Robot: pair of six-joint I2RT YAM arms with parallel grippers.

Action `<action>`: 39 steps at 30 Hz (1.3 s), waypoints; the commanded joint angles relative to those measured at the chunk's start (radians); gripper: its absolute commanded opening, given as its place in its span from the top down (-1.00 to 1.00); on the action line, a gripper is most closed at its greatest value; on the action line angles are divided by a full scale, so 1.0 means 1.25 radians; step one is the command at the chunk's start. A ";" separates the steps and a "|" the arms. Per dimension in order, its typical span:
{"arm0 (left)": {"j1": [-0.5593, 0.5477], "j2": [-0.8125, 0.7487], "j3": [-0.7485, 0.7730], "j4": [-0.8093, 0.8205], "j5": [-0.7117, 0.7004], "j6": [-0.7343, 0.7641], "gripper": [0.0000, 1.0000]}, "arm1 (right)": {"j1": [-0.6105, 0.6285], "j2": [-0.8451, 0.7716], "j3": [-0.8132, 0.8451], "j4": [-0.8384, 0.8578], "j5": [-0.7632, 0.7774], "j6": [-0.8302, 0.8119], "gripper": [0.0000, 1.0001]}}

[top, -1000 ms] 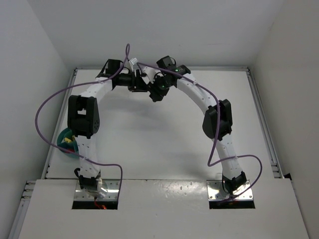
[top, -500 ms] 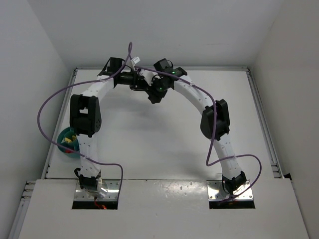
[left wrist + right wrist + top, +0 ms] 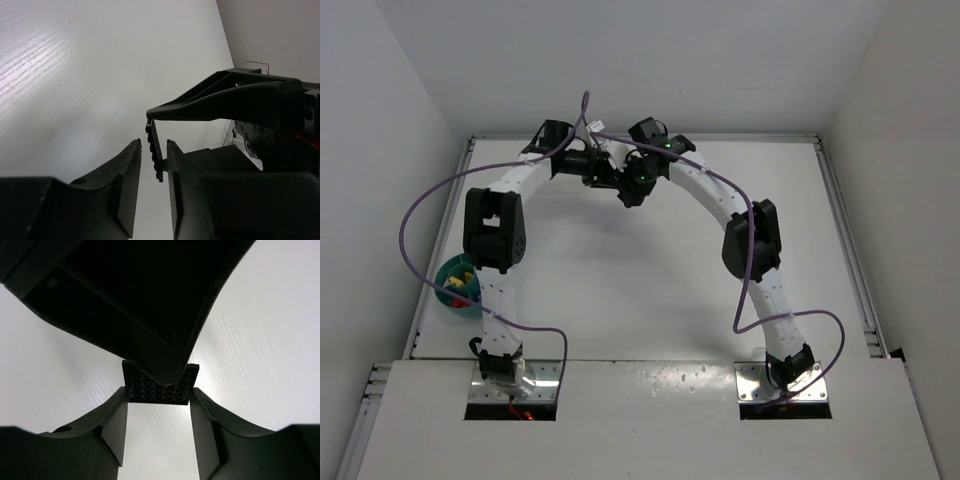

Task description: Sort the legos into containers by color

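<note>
A black flat studded plate [image 3: 145,390] hangs in the air between my two grippers at the far middle of the table. My right gripper [image 3: 159,392] is shut on it, one fingertip on each side edge. My left gripper [image 3: 153,144] is open, its jaws either side of the plate [image 3: 156,150], which shows edge-on with a gap on the left. In the top view the left gripper [image 3: 613,180] and right gripper [image 3: 623,188] meet. The teal bowl [image 3: 447,272] sits at the table's left edge with a yellow brick [image 3: 463,272] inside. A red brick shows there too.
The left arm's elbow [image 3: 492,230] stands just right of the bowl. Purple cables [image 3: 415,215] loop off both arms. White walls close in the table on the left, back and right. A raised white shelf [image 3: 650,420] covers the near edge around the arm bases.
The left arm has shifted a little to the right, bringing its gripper closer in on the right gripper. The bowl shows more from behind the left elbow. The right arm has barely moved.
</note>
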 commanded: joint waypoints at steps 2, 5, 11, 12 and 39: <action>-0.006 -0.008 0.026 0.004 0.010 0.007 0.36 | 0.006 -0.010 0.030 0.035 -0.002 0.009 0.70; -0.013 -0.008 0.026 -0.003 0.010 0.007 0.36 | 0.006 -0.010 0.030 0.035 -0.002 0.009 0.70; -0.013 -0.008 0.026 -0.011 -0.005 0.022 0.18 | 0.006 -0.010 0.030 0.035 -0.002 0.016 0.70; -0.020 -0.008 0.026 -0.019 -0.014 0.031 0.18 | 0.006 -0.017 0.030 0.035 -0.002 0.016 0.70; 0.040 -0.101 -0.084 -0.004 0.003 0.077 0.98 | -0.017 -0.399 -0.576 0.384 0.119 0.021 -0.54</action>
